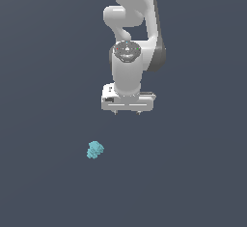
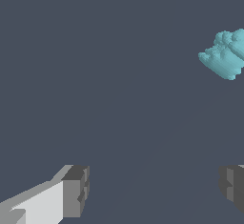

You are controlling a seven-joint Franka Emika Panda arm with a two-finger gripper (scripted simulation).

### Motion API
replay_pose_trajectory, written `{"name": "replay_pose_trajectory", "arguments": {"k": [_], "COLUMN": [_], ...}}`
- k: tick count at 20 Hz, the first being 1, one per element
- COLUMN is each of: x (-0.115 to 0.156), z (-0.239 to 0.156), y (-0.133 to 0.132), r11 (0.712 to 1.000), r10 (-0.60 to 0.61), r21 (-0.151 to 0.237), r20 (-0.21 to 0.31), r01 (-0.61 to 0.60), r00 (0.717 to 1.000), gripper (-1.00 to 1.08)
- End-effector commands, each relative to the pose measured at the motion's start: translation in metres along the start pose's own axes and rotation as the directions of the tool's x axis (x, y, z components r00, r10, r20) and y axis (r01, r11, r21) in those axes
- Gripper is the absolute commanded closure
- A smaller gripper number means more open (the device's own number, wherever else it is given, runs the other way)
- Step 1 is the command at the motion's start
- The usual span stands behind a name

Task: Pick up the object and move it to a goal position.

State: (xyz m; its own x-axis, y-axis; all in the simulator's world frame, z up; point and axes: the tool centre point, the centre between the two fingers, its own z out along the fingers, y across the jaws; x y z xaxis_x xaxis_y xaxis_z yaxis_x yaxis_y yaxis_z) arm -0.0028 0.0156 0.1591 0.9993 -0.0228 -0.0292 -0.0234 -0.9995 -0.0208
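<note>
The object (image 1: 95,149) is a tiny light cyan, lumpy, blocky-edged thing lying on the dark grey floor, toward the exterior view's left and lower than the arm. It also shows in the wrist view (image 2: 225,55), cut off by the picture's edge. My white gripper (image 1: 127,112) hangs above the floor, pointing down, apart from the object and to the exterior view's right of it. Its jaws stand wide apart and hold nothing. Both grey fingertips (image 2: 76,191) show in the wrist view with empty floor between them.
The white arm (image 1: 132,33) rises behind the gripper at the top of the exterior view. The plain dark grey floor (image 1: 193,173) fills the rest of the picture.
</note>
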Motion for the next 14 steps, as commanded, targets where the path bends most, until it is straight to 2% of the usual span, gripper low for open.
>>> {"name": "replay_pose_trajectory", "arguments": {"k": [1,11,14], "x": [0.0000,0.0000,0.0040], "z": [0.0000,0.0000,-0.0062], "y": [0.0000,0.0000,-0.0018], "r11": [1.000,1.000,1.000], "r10": [0.000,0.000,-0.008], "r21": [0.000,0.000,-0.002], "r20": [0.000,0.000,-0.015], "r01": [0.000,0.000,0.008], "r00": [1.000,1.000,1.000], "gripper": [-0.92,-0.92,-0.92]}}
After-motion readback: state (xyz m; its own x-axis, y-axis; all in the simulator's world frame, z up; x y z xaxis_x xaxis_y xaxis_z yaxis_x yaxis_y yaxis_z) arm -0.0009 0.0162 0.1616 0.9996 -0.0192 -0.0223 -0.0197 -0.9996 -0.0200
